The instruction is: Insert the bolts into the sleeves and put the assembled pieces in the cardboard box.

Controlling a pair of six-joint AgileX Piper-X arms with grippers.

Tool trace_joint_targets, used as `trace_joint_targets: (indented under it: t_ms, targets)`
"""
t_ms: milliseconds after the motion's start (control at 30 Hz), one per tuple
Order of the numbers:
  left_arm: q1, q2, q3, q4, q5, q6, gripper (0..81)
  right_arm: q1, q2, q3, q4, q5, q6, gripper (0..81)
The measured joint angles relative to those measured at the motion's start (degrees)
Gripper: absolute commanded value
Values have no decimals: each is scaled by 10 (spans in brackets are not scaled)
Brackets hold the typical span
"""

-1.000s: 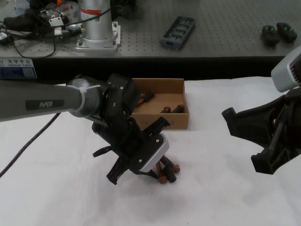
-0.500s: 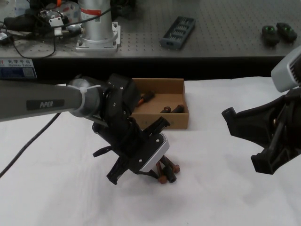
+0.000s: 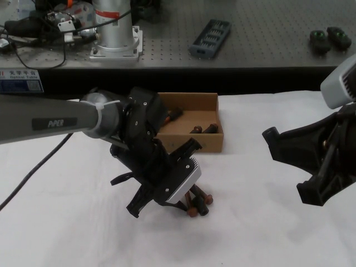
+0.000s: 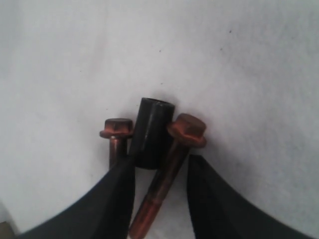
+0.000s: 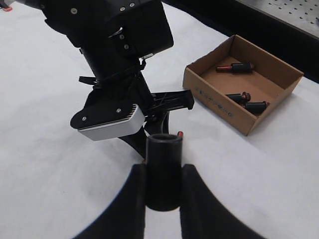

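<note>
Copper-coloured first bolt [image 4: 167, 174] lies on the white bench [image 4: 249, 59] between the spread fingers of the left pincer [image 4: 162, 167], head pointing away, alongside a loose sleeve [image 4: 153, 129] and second bolt [image 4: 117, 134]. In the high view the wrist housing [image 3: 181, 178] covers all but their heads. Right pincer [image 5: 163, 170] pinches a held sleeve [image 5: 163, 149] upright, bore upward. Cardboard box [image 3: 192, 143] holds assembled pieces [image 5: 234, 67].

My fingers [image 4: 112, 199] stand apart over the white table [image 4: 249, 74]. A copper bolt [image 4: 172, 167] lies in the gap between them, its head pointing toward 1 o'clock. A black sleeve [image 4: 152, 132] lies against it at 12, straight ahead of me, with a second bolt [image 4: 117, 133] just beside that at 11.
</note>
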Motion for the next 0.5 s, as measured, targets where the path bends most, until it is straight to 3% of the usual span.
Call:
trace_joint_targets:
  t_ms: [500]
  targets:
    - [1,5,-35,52,-44,5,237,0,0,0,0,0,0,19]
